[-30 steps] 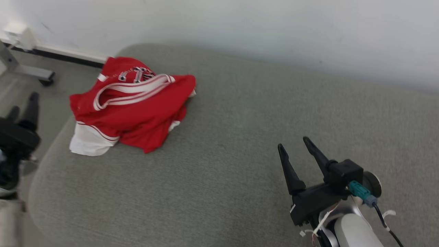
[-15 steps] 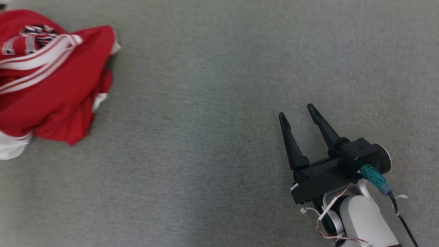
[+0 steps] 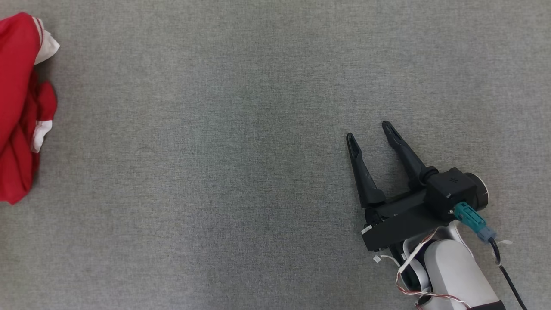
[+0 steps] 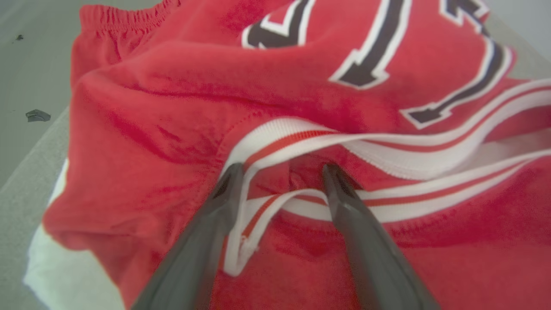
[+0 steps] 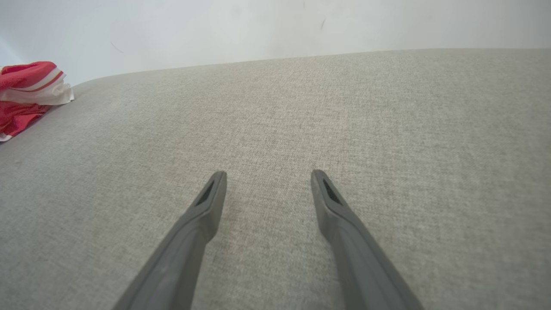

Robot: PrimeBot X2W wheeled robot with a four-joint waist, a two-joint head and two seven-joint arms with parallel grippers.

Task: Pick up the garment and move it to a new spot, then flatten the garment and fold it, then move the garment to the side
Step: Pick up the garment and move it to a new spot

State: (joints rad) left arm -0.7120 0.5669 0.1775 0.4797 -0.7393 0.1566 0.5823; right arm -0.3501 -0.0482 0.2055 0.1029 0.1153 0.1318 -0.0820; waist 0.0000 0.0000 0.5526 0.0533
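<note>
The garment (image 3: 17, 112) is a crumpled red jersey with white stripes and dark lettering, lying at the left edge of the head view on the grey cushion (image 3: 241, 129). In the left wrist view the garment (image 4: 181, 120) is close up, and my left gripper (image 4: 284, 170) stands open with its fingertips pressed into the fabric on either side of a white striped band. My right gripper (image 3: 368, 131) is open over bare cushion at the lower right, far from the jersey. In the right wrist view the right gripper (image 5: 267, 176) holds nothing, and the garment (image 5: 26, 92) lies far left.
A pale wall (image 5: 275, 26) rises behind the cushion's far edge. In the left wrist view the cushion's edge and the floor (image 4: 30, 64) lie to the left of the jersey, with a small dark scrap (image 4: 37, 115) on the floor.
The head camera has swung down and to the right, so the jersey has slid to the view's left edge and the wall has left the picture. The right gripper stays open.
</note>
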